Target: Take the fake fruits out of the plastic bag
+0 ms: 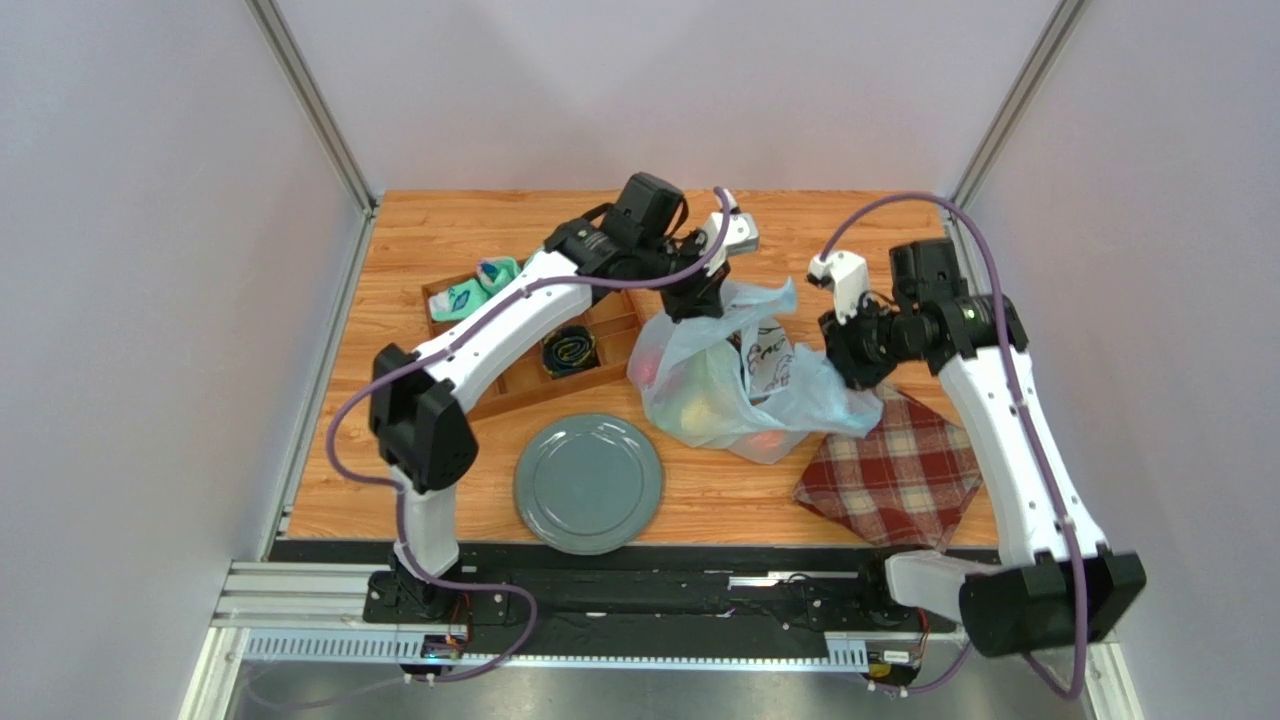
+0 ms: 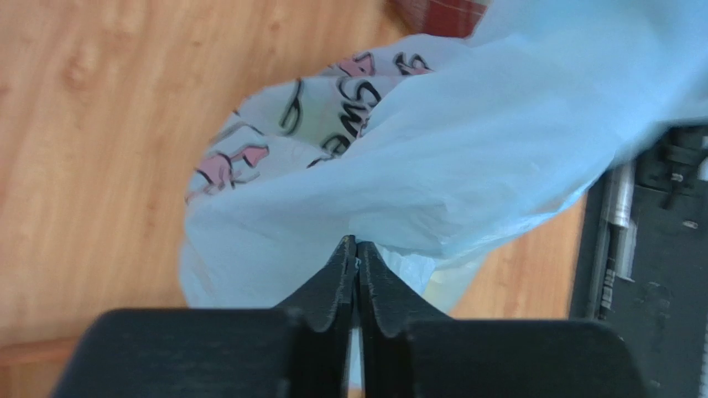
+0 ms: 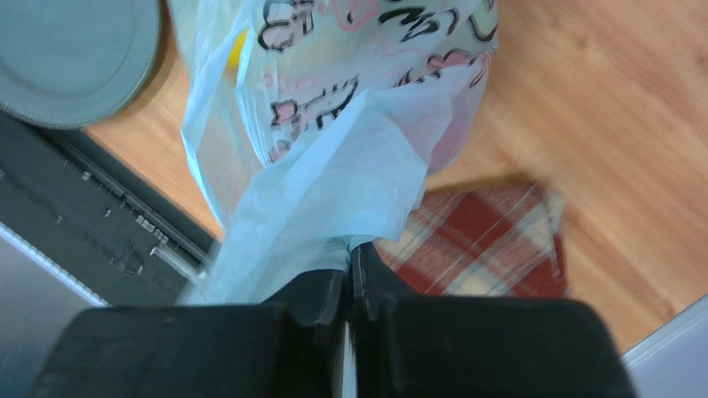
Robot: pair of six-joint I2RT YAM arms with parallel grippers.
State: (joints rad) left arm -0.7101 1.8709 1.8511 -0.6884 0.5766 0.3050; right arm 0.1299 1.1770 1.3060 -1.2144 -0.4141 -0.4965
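Wooden tabletop (image 1: 406,240) between pale walls (image 1: 150,300) bears the plastic bag (image 1: 721,402), both arms' jaws clamped onto it.

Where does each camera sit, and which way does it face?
Top external: above, behind the arm bases, looking down at the table; both arms show.
Left wrist: on the left arm, looking past left jaws pinching the plastic bag.
Right wrist: likewise, right jaws pinching that bag.
Shared: right wrist and top both show the grey plate.
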